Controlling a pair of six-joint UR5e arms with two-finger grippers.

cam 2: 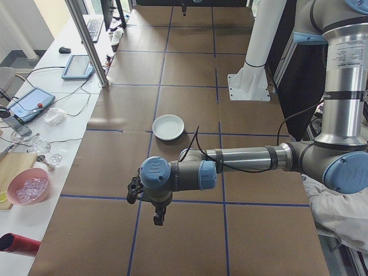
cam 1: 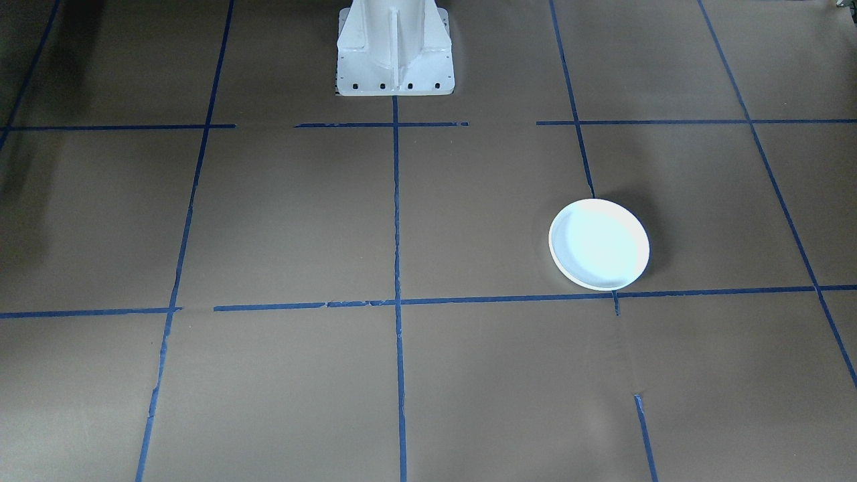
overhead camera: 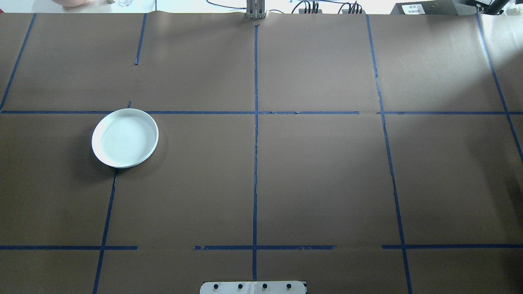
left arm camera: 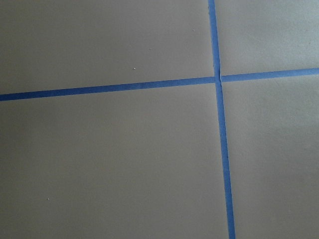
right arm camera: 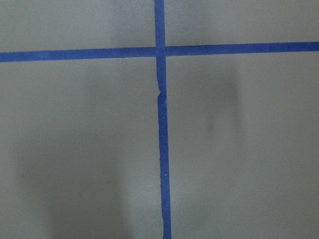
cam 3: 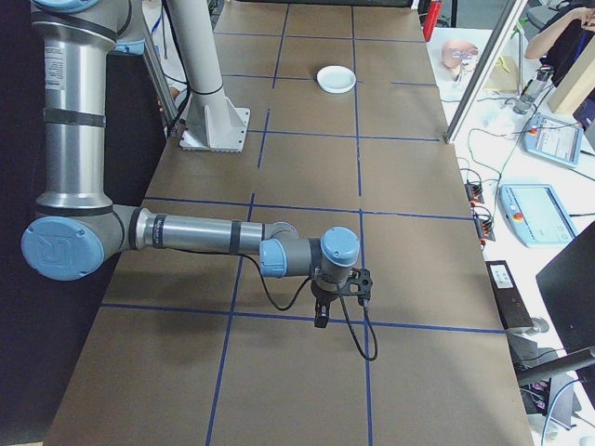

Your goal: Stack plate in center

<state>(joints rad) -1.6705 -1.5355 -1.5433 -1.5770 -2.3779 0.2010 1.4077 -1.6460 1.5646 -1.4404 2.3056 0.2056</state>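
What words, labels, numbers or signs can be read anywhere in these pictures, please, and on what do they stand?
None can be read for certain.
White label on the near arm: lines of print, too small to read.
White label on the black box at the table's far edge: too blurred to read.
Logo on the arms' blue joint caps: a mark, not readable letters.
Plate and brown table paper: no text.

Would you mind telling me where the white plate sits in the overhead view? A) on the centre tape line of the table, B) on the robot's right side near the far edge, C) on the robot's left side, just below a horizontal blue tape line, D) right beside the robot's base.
C: in the overhead view the plate lies in the left half, its far rim just under the horizontal blue tape line, well away from the centre line.
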